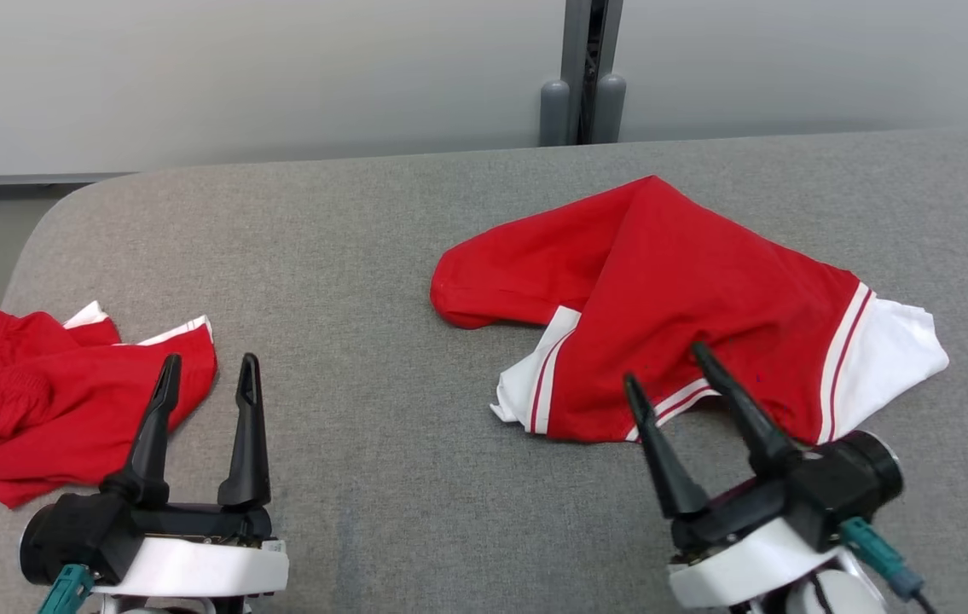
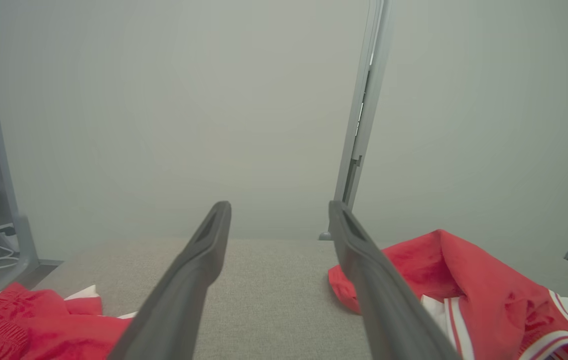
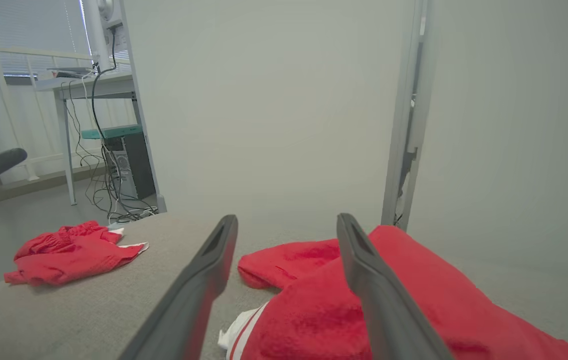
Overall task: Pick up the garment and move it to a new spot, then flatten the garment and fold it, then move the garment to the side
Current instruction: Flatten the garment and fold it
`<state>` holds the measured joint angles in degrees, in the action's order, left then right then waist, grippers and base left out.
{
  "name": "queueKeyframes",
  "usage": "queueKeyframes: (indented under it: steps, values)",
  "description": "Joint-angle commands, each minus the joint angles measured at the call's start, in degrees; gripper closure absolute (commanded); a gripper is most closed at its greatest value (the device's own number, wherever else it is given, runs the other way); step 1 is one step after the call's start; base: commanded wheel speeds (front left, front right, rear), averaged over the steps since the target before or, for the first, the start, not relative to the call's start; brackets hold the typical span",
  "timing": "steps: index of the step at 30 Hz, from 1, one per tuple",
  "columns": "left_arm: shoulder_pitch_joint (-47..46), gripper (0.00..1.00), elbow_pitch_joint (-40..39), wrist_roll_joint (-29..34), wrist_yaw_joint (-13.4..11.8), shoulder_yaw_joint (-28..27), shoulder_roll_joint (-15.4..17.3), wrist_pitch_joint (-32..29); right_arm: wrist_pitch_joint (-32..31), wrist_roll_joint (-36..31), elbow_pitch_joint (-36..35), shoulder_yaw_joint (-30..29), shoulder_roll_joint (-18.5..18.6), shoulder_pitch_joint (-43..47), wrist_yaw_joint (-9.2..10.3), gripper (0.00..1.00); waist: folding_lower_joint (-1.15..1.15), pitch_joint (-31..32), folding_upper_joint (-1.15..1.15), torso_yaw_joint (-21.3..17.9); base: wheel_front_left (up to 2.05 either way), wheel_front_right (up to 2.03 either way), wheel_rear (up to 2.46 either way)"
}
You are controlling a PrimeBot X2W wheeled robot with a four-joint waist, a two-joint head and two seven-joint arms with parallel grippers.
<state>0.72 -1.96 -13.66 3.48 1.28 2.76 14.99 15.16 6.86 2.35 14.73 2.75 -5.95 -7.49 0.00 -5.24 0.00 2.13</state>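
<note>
My right gripper (image 1: 663,364) is wide open and holds nothing; the red and white garment (image 1: 688,298) lies just in front of its fingertips. My left gripper (image 1: 209,358) is open too and empty, and the crumpled red cloth (image 1: 49,401) lies just beside it on its left.

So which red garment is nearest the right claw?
The spread-out garment with white striped bands, right of centre; the crumpled garment lies beside the left claw.
</note>
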Motion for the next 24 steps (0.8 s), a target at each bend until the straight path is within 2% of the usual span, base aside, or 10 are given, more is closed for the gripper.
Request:
queueKeyframes:
  steps: [1, 8, 13, 16, 24]
  values:
    - [-1.5, 0.00, 0.2, -0.5, -0.2, 0.5, 0.2, 0.2, 0.1, -1.7, 1.9, 3.6, 0.3, -2.0, 0.00, 0.00, 0.00, -1.1, 0.00, 0.8, 0.00, 0.00, 0.00]
    - [-2.8, 0.00, 1.0, -1.1, 0.4, 1.5, 0.2, 0.2, 0.1, -6.5, 10.8, 8.1, 0.4, -6.9, 0.00, 0.00, 0.00, -2.8, 0.00, 3.1, 0.00, 0.00, 0.00]
    - [-3.3, 0.00, 1.6, -1.6, 0.6, 2.3, 0.2, 0.2, -1.7, -9.3, 19.0, 4.1, 0.2, -9.5, 0.00, 0.00, 0.00, -3.6, 0.00, 5.7, 0.00, 0.00, 0.00]
    - [-3.8, 0.00, 1.9, -1.8, 0.6, 3.3, 0.2, 0.2, -2.7, -8.5, 22.2, 3.0, 0.3, -10.6, 0.00, 0.00, 0.00, -4.1, 0.00, 7.4, 0.00, 0.00, 0.00]
    - [-3.4, 0.00, 2.0, -2.6, 0.2, 4.2, 0.2, 0.2, -5.0, -4.9, 27.5, 5.1, 0.4, -12.4, 0.00, 0.00, 0.00, -5.0, 0.00, 10.3, 0.00, 0.00, 0.00]
